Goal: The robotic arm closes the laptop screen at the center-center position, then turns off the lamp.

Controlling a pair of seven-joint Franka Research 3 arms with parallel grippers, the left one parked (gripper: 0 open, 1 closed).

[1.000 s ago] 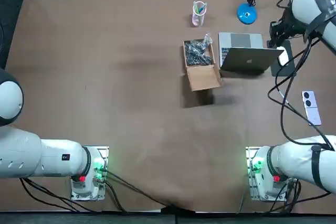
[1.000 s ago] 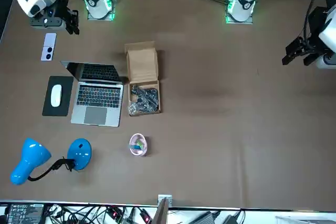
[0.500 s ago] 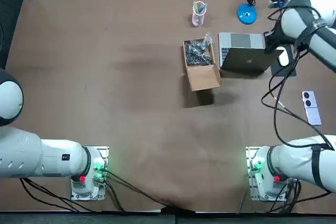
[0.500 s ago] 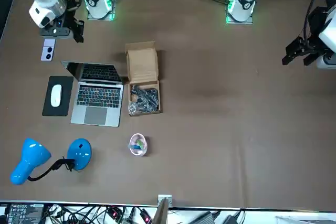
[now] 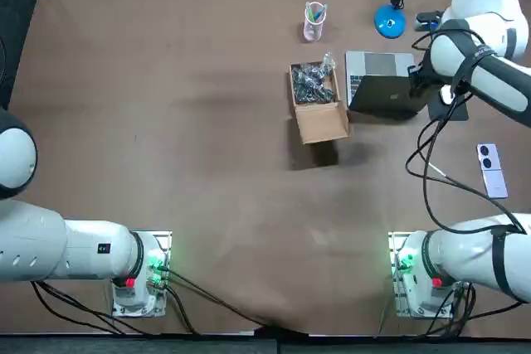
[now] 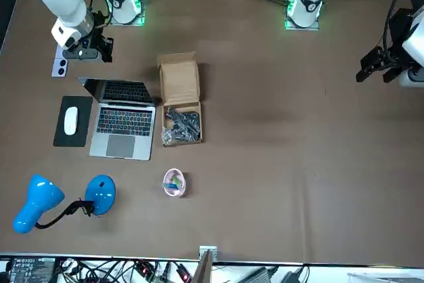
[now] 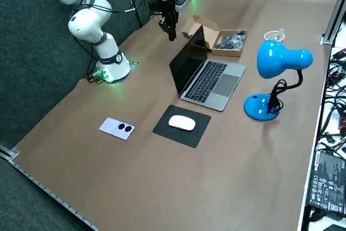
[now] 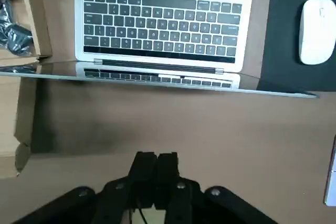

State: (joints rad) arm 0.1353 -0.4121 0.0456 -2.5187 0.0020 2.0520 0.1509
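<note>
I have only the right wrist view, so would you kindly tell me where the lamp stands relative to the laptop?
Observer: The blue lamp stands past the laptop trackpad edge, toward the far edge of the table.
Operator: Thanks. What lies outside the mouse pad?
Observer: A white phone lies flat on the robot's side of it, without touching.
Operator: And the right gripper?
Observer: The right gripper hangs above the table behind the screen, touching nothing.

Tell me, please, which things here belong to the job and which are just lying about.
Job: open laptop; blue lamp; right gripper, shut, behind the laptop's screen.
Lying about: cardboard box, pink cup, mouse, mouse pad, phone.
</note>
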